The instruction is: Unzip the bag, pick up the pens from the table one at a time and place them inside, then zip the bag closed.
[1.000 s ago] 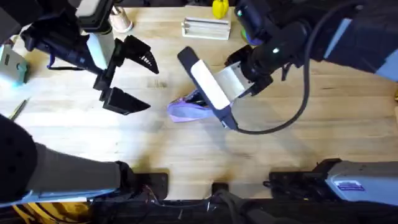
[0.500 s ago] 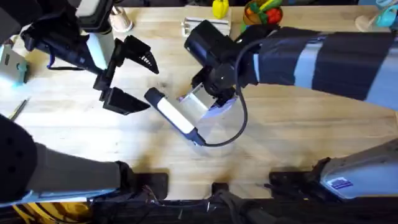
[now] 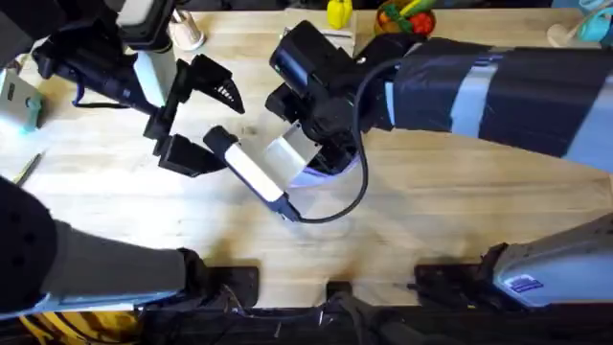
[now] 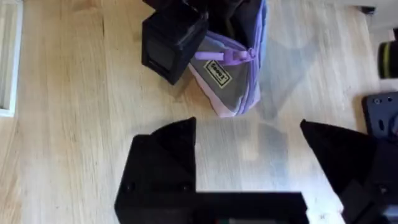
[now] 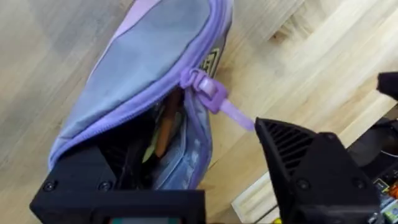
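The lavender pencil pouch [image 5: 149, 106] lies on the surface directly under the right end effector [image 5: 217, 168], whose jaws gape, seemingly empty, the zipper pull [image 5: 214, 99] just ahead between them; the left end effector [image 4: 249, 162] waits open beside it.

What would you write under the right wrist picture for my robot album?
Right gripper open over the part-unzipped purple bag, pens peeking out inside.
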You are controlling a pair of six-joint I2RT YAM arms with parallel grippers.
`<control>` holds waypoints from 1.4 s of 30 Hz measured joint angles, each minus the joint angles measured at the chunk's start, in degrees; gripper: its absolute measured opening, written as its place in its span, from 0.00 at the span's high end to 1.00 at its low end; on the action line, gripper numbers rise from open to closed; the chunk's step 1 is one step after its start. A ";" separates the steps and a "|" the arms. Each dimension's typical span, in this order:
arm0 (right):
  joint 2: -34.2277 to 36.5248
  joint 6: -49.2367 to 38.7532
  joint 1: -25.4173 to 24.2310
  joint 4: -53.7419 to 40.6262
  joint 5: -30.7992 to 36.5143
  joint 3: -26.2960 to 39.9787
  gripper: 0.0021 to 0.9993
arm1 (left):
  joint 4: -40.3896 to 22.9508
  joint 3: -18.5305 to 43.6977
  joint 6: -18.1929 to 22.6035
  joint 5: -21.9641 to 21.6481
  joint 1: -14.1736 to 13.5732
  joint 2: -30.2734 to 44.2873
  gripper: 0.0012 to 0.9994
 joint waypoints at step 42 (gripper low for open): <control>-12.34 91.36 -9.38 3.48 -20.76 -0.66 0.00 | 1.95 -1.05 0.17 -1.44 2.47 9.50 0.01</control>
